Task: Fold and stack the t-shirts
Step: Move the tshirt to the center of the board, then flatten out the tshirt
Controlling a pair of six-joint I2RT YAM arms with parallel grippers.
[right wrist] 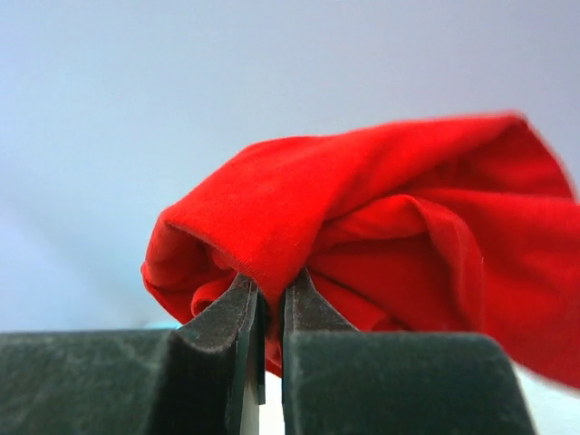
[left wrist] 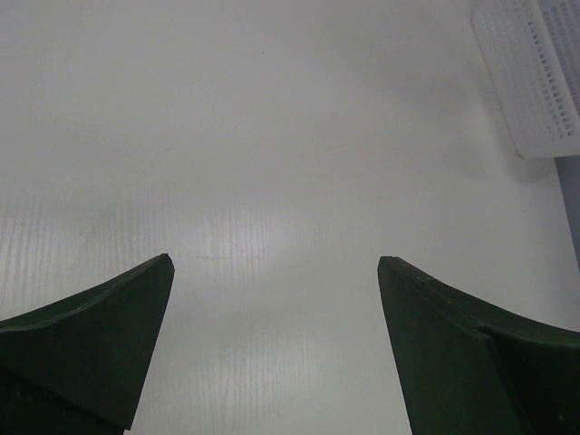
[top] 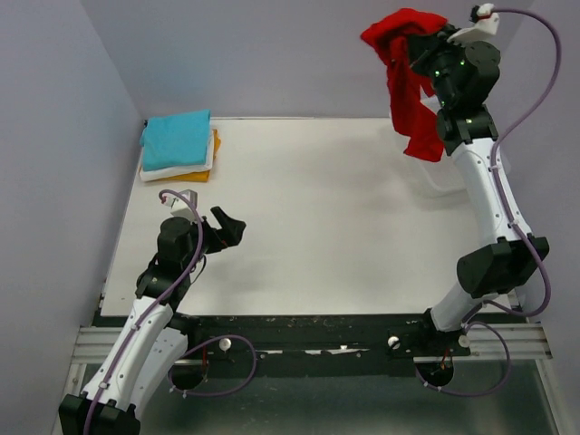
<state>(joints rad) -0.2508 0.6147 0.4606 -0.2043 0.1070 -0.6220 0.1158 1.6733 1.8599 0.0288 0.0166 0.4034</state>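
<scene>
Well, the red t-shirt [top: 408,100] is the one piece unfinished. It hangs in a crumpled bunch from my right pincer [right wrist: 272,292], which is clamped on a thick fold of it. I hold it high over the far right corner of the tabletop [top: 317,208], with nothing of it touching the surface.

The rest looks done to me. A neat stack sits at the far left corner, with the turquoise shirt [top: 177,139] on top, the white shirt [top: 181,171] under it and the orange-yellow shirt [top: 215,145] at the bottom. I judge the task mostly complete; what is left is to lay the red one flat, fold it and set it on that stack.

The red cloth is soft, matte knit that drapes in limp rounded folds and a long tail. The stacked shirts are flat rectangles with tidy edges.

My left pincer [left wrist: 272,263] hovers low over bare tabletop, its dark wedge-shaped fingers wide apart and holding nothing. The tabletop is smooth and white with a faint ribbed sheen. A rigid white plastic lattice basket [left wrist: 535,72] sits at its far right.
</scene>
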